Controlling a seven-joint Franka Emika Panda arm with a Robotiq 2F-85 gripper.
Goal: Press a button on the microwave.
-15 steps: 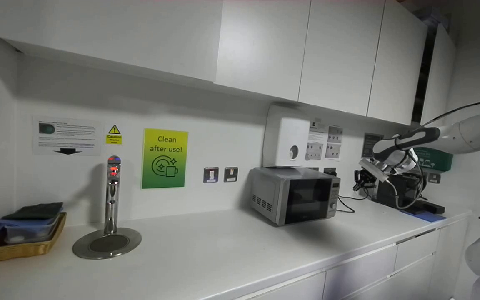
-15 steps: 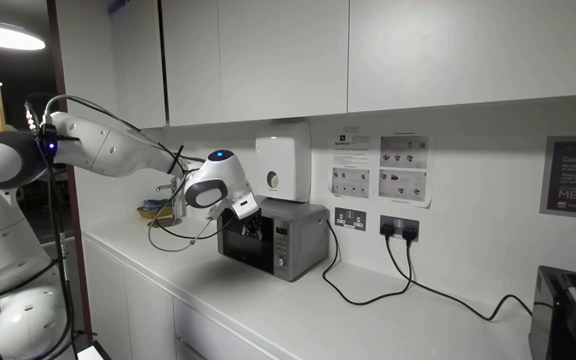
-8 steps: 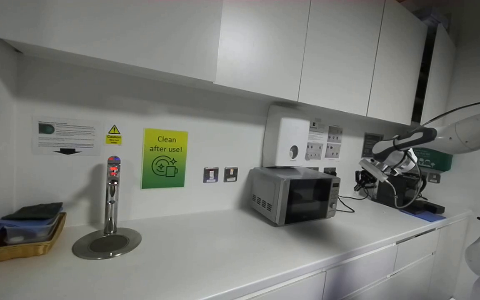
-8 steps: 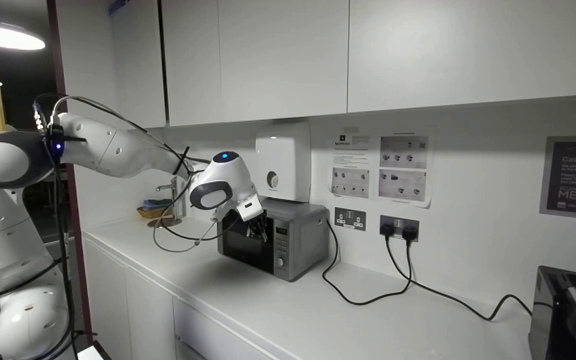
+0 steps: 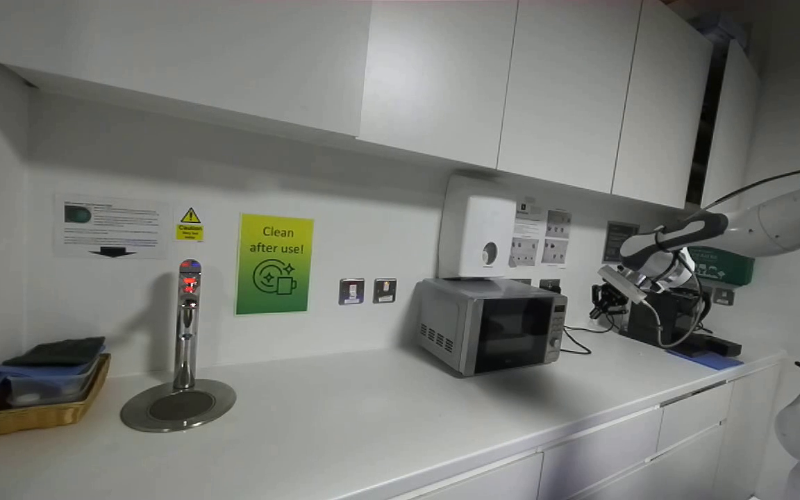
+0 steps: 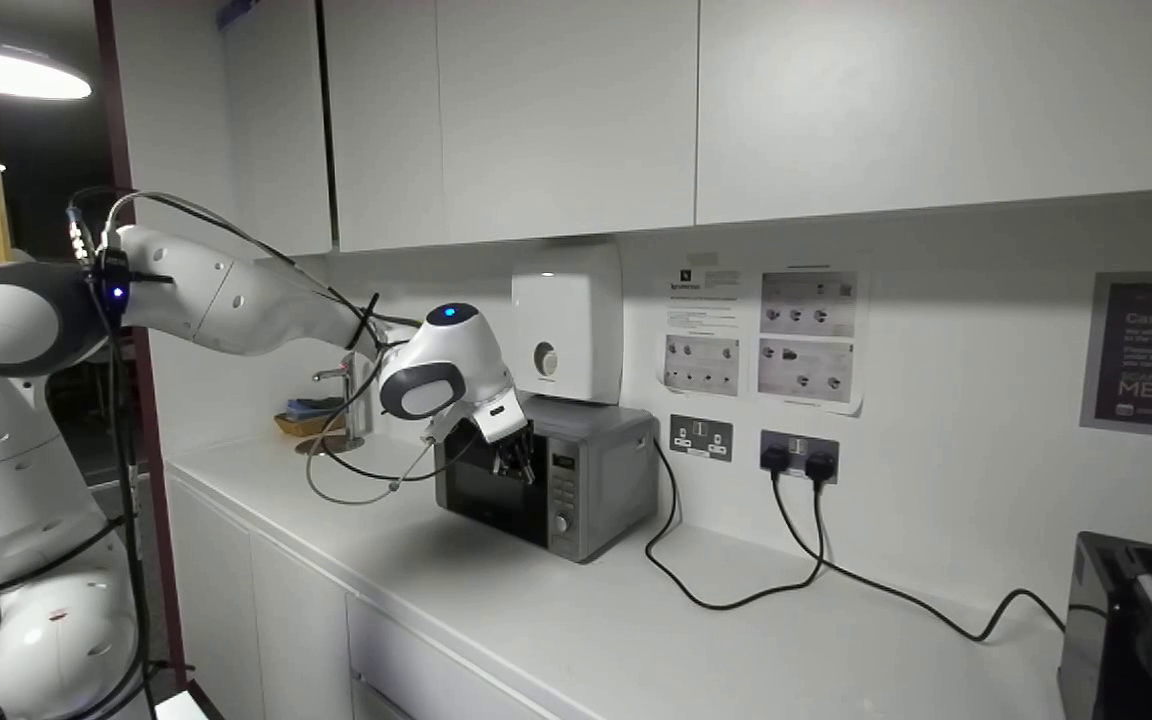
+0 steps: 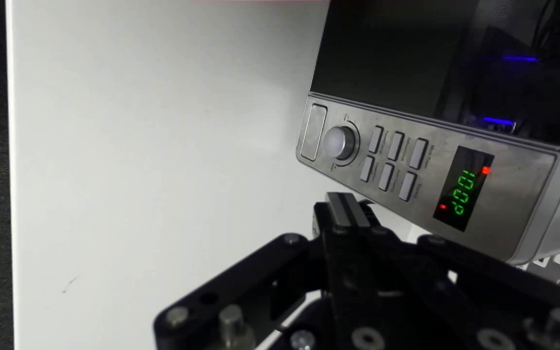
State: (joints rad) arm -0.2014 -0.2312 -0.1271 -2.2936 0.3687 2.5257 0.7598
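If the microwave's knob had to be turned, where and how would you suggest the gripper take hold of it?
I'd probably pinch opposite sides of the knob, coming head-on from the front: it is round and stands out from the panel. The buttons lie close on one side, so keep clear of them. The gripper is shut and would need to open first.
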